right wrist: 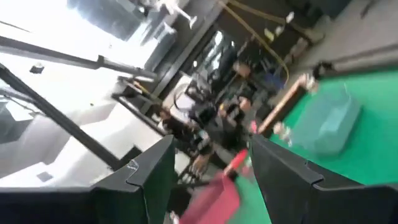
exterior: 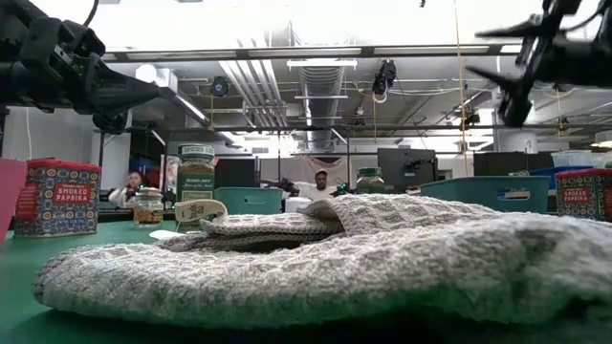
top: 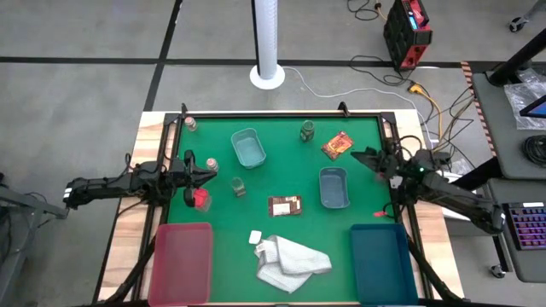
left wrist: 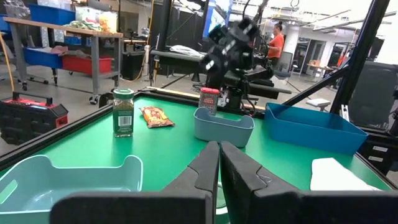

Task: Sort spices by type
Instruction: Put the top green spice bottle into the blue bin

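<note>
Check the left gripper (top: 210,177) first: its fingers (left wrist: 205,168) are pressed together with nothing between them, and it hangs above the mat's left side, just beside a red spice tin (top: 200,199) and a small clear jar (top: 212,164). The right gripper (top: 358,156) is raised over the right edge of the green mat (top: 281,239), its two fingers (right wrist: 155,168) spread apart and holding nothing.

Work from the near edge outward. Nearest you, the white cloth (top: 292,262) lies crumpled between the pink bin (top: 181,260) and the dark blue bin (top: 382,260). Beyond the cloth you find a flat brown packet (top: 285,205), and left of that a greenish jar (top: 239,186). Two pale blue-green trays follow, one at centre right (top: 333,187) and one farther back, left of centre (top: 248,147). At the far side you see a red-orange packet (top: 337,145), a second greenish jar (top: 307,130) and another small jar (top: 190,124) in the far left corner. The spices lie scattered on the mat. No spice shows in the left tray; the right tray is empty too.
</note>
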